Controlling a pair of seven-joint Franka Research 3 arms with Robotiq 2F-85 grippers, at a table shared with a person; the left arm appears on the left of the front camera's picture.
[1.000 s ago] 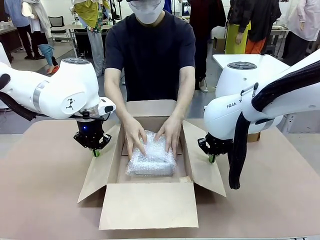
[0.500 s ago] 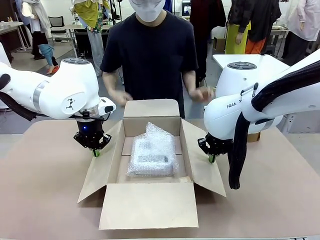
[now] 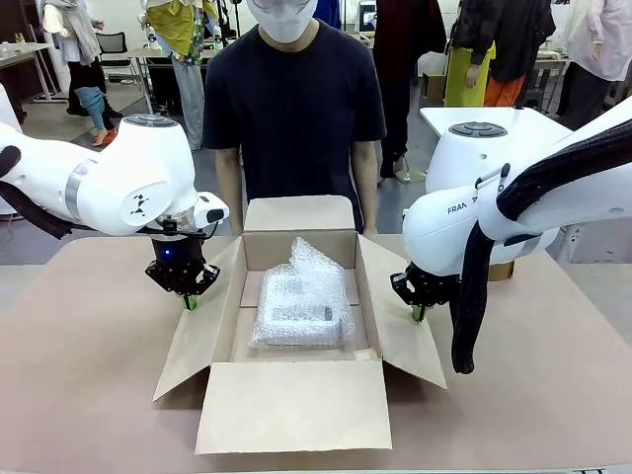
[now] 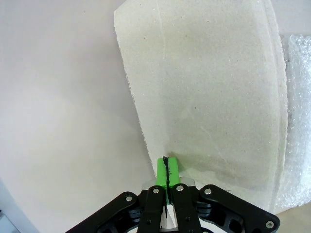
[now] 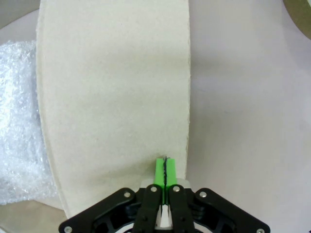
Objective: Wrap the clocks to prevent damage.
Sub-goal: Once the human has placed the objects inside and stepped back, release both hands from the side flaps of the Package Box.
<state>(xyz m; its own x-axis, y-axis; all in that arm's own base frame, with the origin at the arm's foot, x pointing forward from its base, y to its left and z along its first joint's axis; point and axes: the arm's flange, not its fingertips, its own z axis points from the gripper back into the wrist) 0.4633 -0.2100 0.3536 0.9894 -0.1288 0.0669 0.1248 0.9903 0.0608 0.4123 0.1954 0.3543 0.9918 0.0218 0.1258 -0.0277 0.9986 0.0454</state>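
**One wrapped bundle in the box, both grippers shut at the side flaps**

The left gripper (image 3: 188, 299) hangs with its green pads pressed flat together and nothing between them. Its tip touches the outer edge of the left side flap (image 4: 209, 97) of an open brown cardboard box (image 3: 296, 407). The right gripper (image 3: 418, 314) mirrors it, pads closed on nothing and tip set on the outer part of the right side flap (image 5: 112, 87). Whether either one presses its flap down or merely rests there, I cannot tell.

Between the two grippers, inward of each and lower, a lumpy bundle of clear bubble wrap (image 3: 301, 304) lies on the box floor. A boxy shape shows inside it, too veiled to read as a clock, though the task suggests it is one. The top corner of the wrap stands loose, and no tape shows on it.

The person (image 3: 296, 109) stands beyond the box, on the far side from both grippers, with arms down.

As I judge it, this item is wrapped and boxed. The task speaks of several clocks, but none shows unwrapped on the brown counter (image 3: 89, 385) beside either gripper, so how many remain is unclear. All four flaps stand open, so closing the box looks like what is left.
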